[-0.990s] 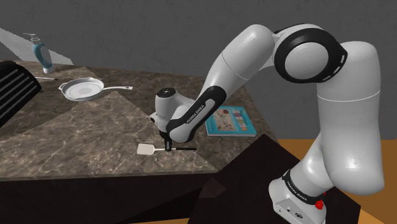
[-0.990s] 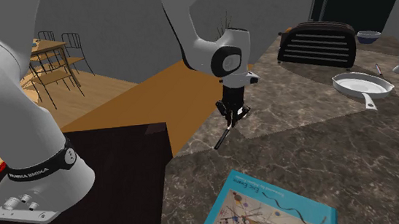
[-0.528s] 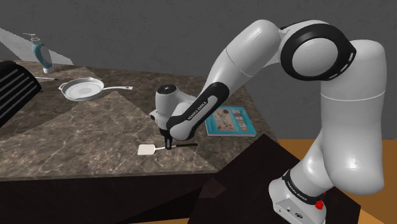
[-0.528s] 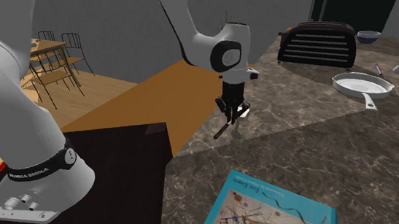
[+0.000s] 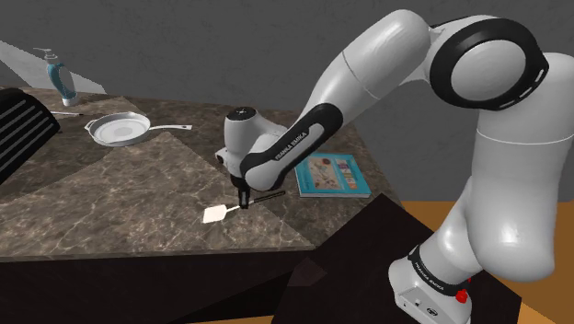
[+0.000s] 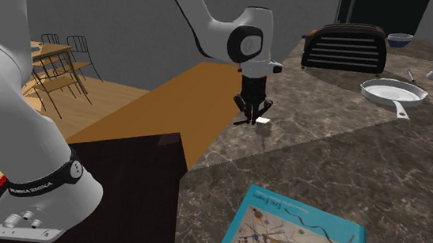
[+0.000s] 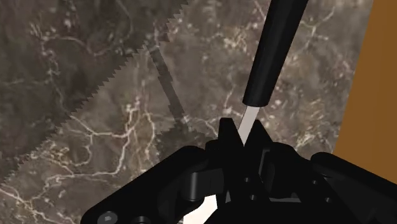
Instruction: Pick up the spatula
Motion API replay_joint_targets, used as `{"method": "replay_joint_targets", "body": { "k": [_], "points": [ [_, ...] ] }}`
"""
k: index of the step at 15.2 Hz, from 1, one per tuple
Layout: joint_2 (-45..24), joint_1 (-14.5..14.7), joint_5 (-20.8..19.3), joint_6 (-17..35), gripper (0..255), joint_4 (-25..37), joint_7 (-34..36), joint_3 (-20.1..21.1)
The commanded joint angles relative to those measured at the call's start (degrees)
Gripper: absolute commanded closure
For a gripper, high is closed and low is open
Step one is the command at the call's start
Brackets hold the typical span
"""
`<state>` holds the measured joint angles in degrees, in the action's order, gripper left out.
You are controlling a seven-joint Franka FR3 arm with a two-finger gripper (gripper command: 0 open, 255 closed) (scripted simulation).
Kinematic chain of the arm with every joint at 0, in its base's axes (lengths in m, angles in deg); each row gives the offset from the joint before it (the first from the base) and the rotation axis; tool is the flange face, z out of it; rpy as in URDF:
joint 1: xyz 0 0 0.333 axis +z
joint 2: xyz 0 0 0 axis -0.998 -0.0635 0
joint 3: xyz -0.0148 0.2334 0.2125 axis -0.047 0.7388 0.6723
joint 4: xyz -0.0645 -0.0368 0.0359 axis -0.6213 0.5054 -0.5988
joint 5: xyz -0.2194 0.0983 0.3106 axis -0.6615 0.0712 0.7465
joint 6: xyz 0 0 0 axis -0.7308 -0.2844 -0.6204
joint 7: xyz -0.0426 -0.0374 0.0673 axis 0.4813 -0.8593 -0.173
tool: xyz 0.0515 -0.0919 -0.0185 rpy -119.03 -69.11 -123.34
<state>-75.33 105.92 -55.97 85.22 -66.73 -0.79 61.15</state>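
The black jaws were clamped shut on the thin shank of the spatula point(image 5: 215, 214), a white blade with a black handle. They held it just above the dark marbled stone bench point(image 5: 120, 193), near its front edge. Compared with a second before, the white arm point(image 5: 276, 161) had risen. The spatula, which had been lying on the bench, hung clear of it, so the pick-up looked nearly complete.
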Motion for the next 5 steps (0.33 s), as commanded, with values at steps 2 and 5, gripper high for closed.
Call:
{"method": "replay_joint_targets", "body": {
  "k": [2, 5],
  "points": [
    [2.04, -0.23, 0.49, -1.66, 255, -0.38, -0.35, 0.36],
    [2.78, -0.32, 0.68, -2.33, 255, -0.45, -0.49, 0.49]
  ]
}}
